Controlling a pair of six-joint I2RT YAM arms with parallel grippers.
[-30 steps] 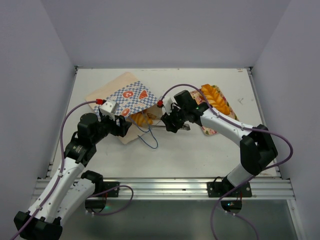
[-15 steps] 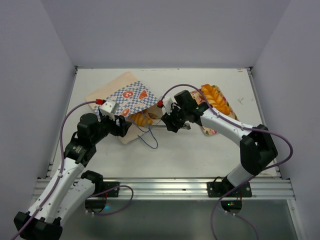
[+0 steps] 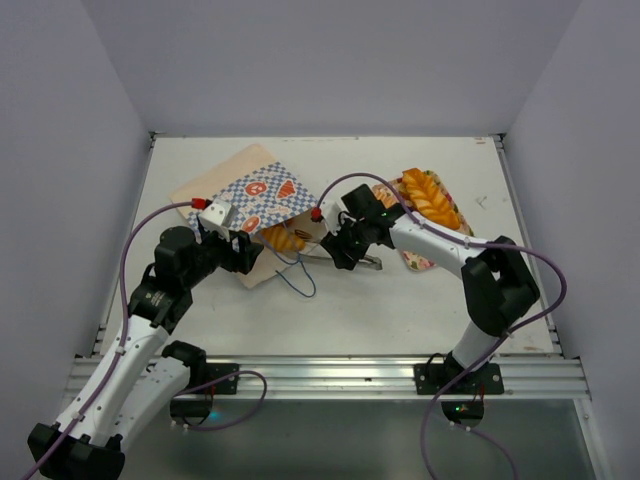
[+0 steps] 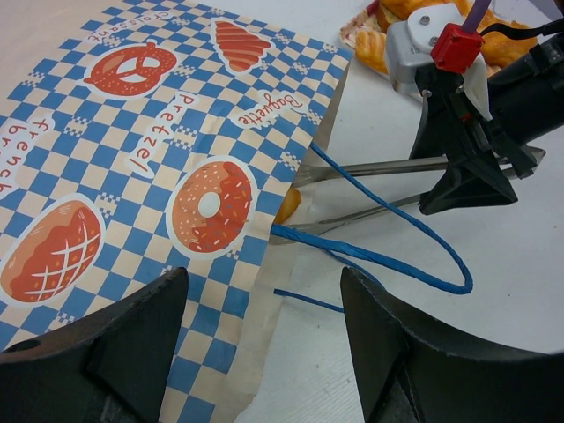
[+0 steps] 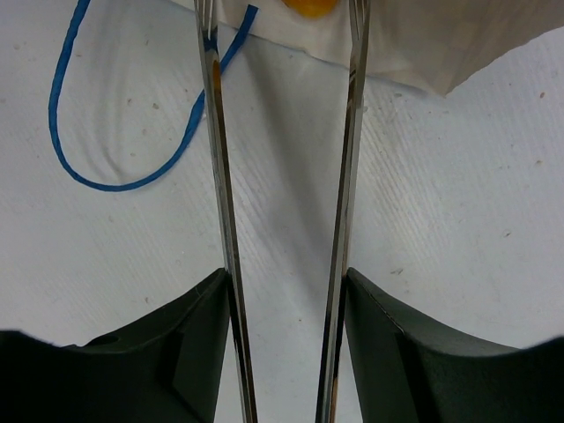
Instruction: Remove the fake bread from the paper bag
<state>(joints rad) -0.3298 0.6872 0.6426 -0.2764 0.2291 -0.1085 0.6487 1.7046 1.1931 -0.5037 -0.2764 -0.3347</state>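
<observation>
paper bag [image 3: 262, 205]: one, flat, checkered, blue cord handles | bread [image 3: 283, 238]: one glossy orange piece in bag mouth | left gripper [image 3: 238, 250]: spread wide, empty, over bag | right gripper [image 5: 282, 35]: holds thin metal tongs, open and empty, at mouth

- The bench [image 3: 330, 320] is lit evenly and brightly from above; only soft, short shadows are cast beneath the arms.
- Mild glare is seen on the metal prongs [image 5: 344, 176] in the right wrist view.
- The near black tool bodies are rendered dark and slightly blurred in both wrist views.
- Print on the paper bag [image 4: 132, 176] is resolved sharply.
</observation>
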